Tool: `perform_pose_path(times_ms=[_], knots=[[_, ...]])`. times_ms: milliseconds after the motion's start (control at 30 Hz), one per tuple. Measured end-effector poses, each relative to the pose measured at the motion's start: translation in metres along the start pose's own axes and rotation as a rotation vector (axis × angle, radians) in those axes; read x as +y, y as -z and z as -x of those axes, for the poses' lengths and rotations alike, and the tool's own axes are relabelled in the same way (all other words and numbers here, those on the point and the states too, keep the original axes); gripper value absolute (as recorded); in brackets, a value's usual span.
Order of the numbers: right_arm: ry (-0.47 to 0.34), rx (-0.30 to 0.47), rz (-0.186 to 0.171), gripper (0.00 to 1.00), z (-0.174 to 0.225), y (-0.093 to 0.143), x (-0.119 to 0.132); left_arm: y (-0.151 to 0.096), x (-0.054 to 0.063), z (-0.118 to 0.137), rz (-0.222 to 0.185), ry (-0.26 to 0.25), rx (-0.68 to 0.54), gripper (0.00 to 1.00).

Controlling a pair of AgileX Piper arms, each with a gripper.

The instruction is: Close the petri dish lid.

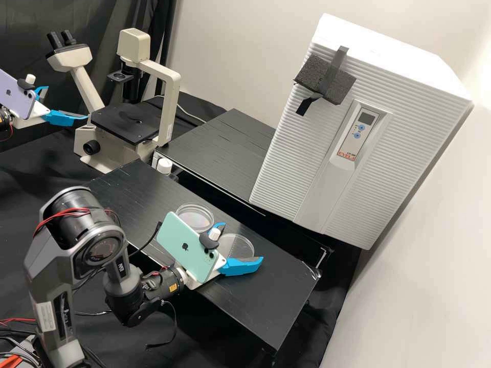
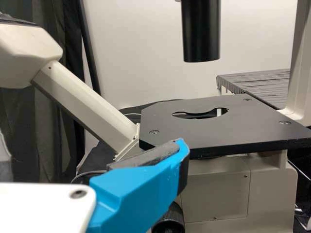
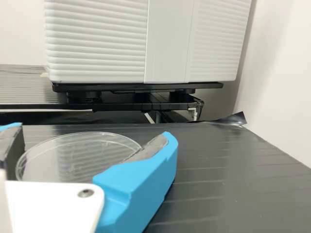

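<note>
My right gripper (image 1: 241, 242) is low over the bench in the high view, its blue fingers apart on either side of a clear round petri dish lid (image 1: 238, 247). A clear petri dish (image 1: 196, 219) stands behind, close to the phone. In the right wrist view, the lid (image 3: 80, 158) lies flat between the fingers of my right gripper (image 3: 93, 133), gripped by its rim. My left gripper (image 1: 67, 102) is open at the far left, holding nothing; in the left wrist view one finger of my left gripper (image 2: 141, 194) is in front of the microscope.
A microscope (image 1: 125, 120) stands at the back left, its black stage (image 2: 218, 126) near my left gripper. A large white appliance (image 1: 358, 128) stands at the back right beyond the bench (image 1: 266, 301). A white-capped bottle (image 1: 164, 166) is by the bench's back edge.
</note>
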Motion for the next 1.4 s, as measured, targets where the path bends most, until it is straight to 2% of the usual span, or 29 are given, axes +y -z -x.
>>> perform_pose_path(times_ms=[233, 400, 533, 633, 833, 933, 1100, 1400], knots=[[-0.004, 0.003, 0.001, 0.00, 0.001, 0.001, 0.001, 0.000, 0.000, 0.000, 0.000, 0.000, 0.000, 1.00], [-0.008, 0.034, -0.041, 0.00, 0.006, 0.010, 0.008, 0.000, 0.000, 0.000, 0.000, 0.000, 0.000, 1.00], [-0.037, 0.097, -0.072, 0.00, 0.016, 0.022, 0.017, 0.000, 0.000, 0.000, 0.000, 0.000, 0.000, 1.00], [-0.046, 0.156, -0.081, 0.00, 0.024, 0.034, 0.018, 0.000, 0.000, 0.000, 0.000, 0.000, 0.000, 1.00], [0.017, 0.270, -0.092, 0.00, 0.038, 0.054, 0.007, 0.000, 0.000, 0.000, 0.000, 0.000, 0.000, 1.00], [0.058, 0.317, -0.092, 0.00, 0.042, 0.063, -0.001, 0.000, 0.000, 0.000, 0.000, 0.000, 0.000, 1.00], [0.089, 0.345, -0.079, 0.00, 0.045, 0.070, -0.009, 0.000, 0.000, 0.000, 0.000, 0.000, 0.000, 1.00], [0.099, 0.305, -0.060, 0.00, 0.038, 0.072, -0.019, 0.000, 0.000, 0.000, 0.000, 0.000, 0.000, 1.00]])
